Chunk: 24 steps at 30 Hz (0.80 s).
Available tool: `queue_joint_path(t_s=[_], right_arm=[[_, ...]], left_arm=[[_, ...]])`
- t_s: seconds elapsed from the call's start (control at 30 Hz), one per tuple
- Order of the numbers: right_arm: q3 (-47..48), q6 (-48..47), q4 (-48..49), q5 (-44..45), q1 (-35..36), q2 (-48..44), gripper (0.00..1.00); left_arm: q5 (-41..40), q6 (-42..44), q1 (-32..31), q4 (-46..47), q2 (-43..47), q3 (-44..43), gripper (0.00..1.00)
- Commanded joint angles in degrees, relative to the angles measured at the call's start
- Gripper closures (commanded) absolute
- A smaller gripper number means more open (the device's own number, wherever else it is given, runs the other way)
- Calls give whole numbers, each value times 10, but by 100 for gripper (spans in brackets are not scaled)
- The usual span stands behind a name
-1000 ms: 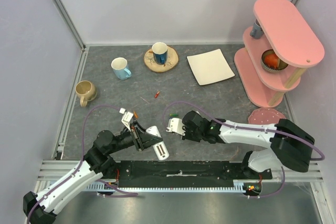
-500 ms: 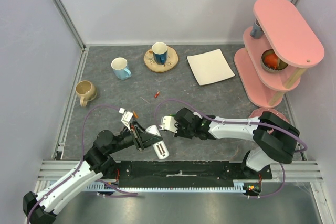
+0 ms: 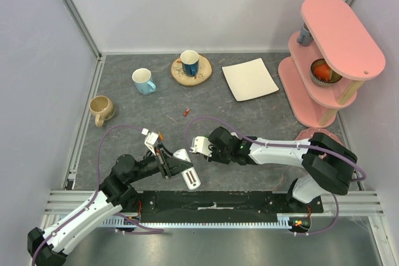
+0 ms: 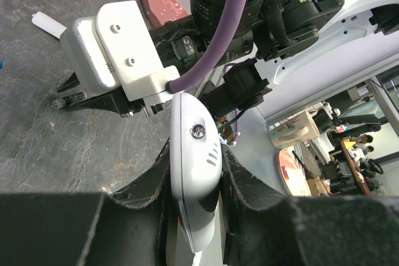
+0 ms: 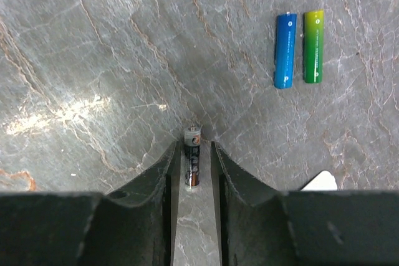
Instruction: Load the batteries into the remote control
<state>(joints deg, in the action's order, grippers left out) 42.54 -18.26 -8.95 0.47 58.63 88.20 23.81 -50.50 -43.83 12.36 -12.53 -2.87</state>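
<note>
- The left gripper (image 4: 194,154) is clamped on the remote control (image 4: 193,129).
- The right gripper (image 5: 194,146) has its jaws slightly apart, with a battery (image 5: 192,165) between them.
- The blue battery (image 5: 284,50) and the green battery (image 5: 313,46) lie side by side on the table (image 5: 93,60).
- The shelf bowl (image 3: 324,82) holds something orange (image 3: 321,68).

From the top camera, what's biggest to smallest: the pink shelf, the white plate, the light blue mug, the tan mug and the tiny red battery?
1. pink shelf, biggest by far
2. white plate
3. light blue mug and tan mug: they look about the same, so a tie
4. red battery, smallest
</note>
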Motion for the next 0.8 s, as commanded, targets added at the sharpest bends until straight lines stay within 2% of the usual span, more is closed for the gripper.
queue_joint_path(t_s=[0.0,0.2,0.23,0.27,0.3,0.33,0.4,0.43,0.5,0.53,0.63,0.67,0.73,0.77], right_arm=[[4,11,-22,30,-4,-49,66],[29,47,-41,73,-4,-152,63],[34,62,-39,100,-4,-164,50],[36,80,-34,121,-4,-174,33],[38,114,-28,144,-4,-185,29],[45,187,-21,171,-9,-188,26],[56,298,-25,162,-24,-183,27],[72,375,-27,124,-38,-175,26],[83,412,-21,94,-39,-149,3],[84,469,-18,89,-38,-140,2],[99,597,-51,155,-27,-102,2],[104,633,-89,216,-21,-84,2],[112,681,-109,263,-2,-68,2],[116,697,-135,343,11,-66,2]], left_arm=[[-8,10,2,10,5,9,98],[-10,12,2,5,5,5,98],[-10,12,2,4,5,4,98],[-12,12,2,3,7,4,98],[-13,11,2,1,7,4,98],[-14,11,2,1,7,4,98],[-18,9,2,0,6,4,98],[-21,8,2,0,6,5,98],[-25,3,2,0,6,7,98],[-26,0,2,-1,6,7,98],[-31,-3,2,-9,8,4,98],[-32,-5,2,-13,11,3,98],[-44,-7,3,-27,17,1,98],[-47,-7,2,-31,27,1,98]])
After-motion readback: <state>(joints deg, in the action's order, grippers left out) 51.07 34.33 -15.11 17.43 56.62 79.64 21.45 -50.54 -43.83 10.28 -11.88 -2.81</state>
